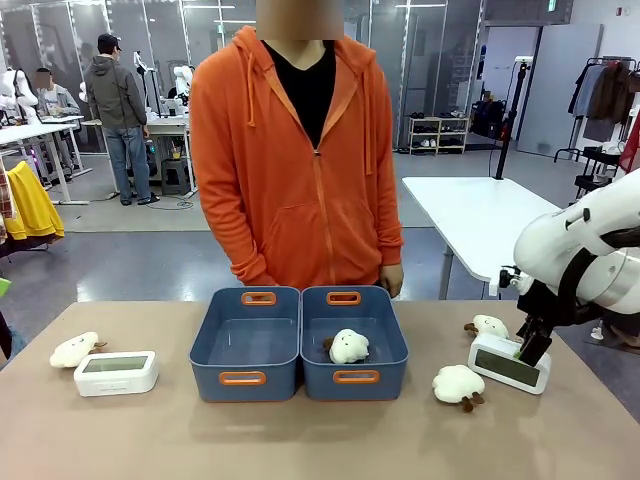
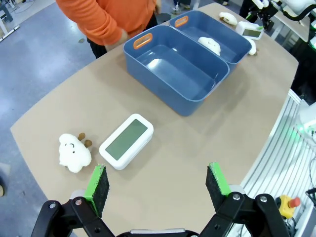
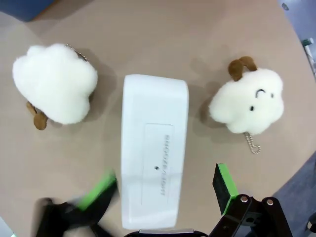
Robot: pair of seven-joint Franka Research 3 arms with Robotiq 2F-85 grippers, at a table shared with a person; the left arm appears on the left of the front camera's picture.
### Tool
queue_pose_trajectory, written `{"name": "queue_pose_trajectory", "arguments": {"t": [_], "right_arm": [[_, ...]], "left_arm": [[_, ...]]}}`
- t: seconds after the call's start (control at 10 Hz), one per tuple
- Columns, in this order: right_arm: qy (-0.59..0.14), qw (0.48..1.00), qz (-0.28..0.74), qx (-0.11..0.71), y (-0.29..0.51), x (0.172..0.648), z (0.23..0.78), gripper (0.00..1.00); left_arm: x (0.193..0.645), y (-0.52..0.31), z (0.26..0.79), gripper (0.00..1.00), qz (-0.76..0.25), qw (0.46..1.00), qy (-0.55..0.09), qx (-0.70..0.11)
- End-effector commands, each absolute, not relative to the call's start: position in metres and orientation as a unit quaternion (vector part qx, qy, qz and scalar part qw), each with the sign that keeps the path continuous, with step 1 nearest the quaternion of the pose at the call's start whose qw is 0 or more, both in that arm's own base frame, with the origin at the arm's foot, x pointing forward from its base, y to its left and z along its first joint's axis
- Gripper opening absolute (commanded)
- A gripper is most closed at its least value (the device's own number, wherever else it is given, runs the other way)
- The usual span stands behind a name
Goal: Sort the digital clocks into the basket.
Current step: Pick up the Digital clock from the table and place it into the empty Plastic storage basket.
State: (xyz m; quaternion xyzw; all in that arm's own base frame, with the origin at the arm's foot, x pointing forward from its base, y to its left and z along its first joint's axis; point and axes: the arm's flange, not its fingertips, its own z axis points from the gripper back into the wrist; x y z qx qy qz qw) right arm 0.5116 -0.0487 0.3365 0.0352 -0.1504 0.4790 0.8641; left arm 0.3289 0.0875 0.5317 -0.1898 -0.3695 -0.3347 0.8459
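Right gripper: my right gripper stands spread wide and pinches nothing.
Right clock: the right clock lies lengthwise between its two fingers, with the snooze-button side up towards my wrist camera. From the front it sits near the table's right edge, with its LCD facing my side.
Contact: one finger stands apart from the casing. The other is smeared by blur, so I cannot say whether it touches; it looks just beside.
Left gripper: my left gripper is also spread and empty above the table.
Left clock: the left clock lies face up ahead of the pads, touching neither. A plush toy lies just beside it.
Baskets: the empty basket and the second basket stand side by side between the two clocks. The second holds a plush.
Flanking: two more plush toys lie on either side of the right clock.
In view: the right clock's near end is just inside my wrist view. From the front, the gripper covers one top corner of it.
Person: stands behind the baskets.
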Motion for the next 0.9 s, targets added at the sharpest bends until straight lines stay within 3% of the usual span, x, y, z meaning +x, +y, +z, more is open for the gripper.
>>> {"name": "queue_pose_trajectory", "arguments": {"t": [0.0,0.5,0.6,0.7,0.8], "right_arm": [[-0.118,0.87,0.477,0.044,-0.043,0.5156,0.3269,1.0],[-0.107,0.883,0.453,0.06,-0.046,0.5144,0.3251,1.0],[-0.109,0.883,0.452,0.059,-0.0465,0.5147,0.3234,0.48],[-0.116,0.886,0.446,0.058,-0.0481,0.5161,0.3231,0.4],[-0.121,0.885,0.446,0.058,-0.049,0.5163,0.323,0.0]], "left_arm": [[0.3289,0.0893,0.5307,1.0,-0.345,0.84,-0.371,-0.193],[0.3289,0.0893,0.5307,1.0,-0.345,0.84,-0.371,-0.193],[0.3289,0.0893,0.5307,1.0,-0.345,0.84,-0.371,-0.193],[0.3289,0.0893,0.5307,1.0,-0.345,0.84,-0.371,-0.193],[0.3289,0.0893,0.5307,1.0,-0.345,0.84,-0.371,-0.193]]}}
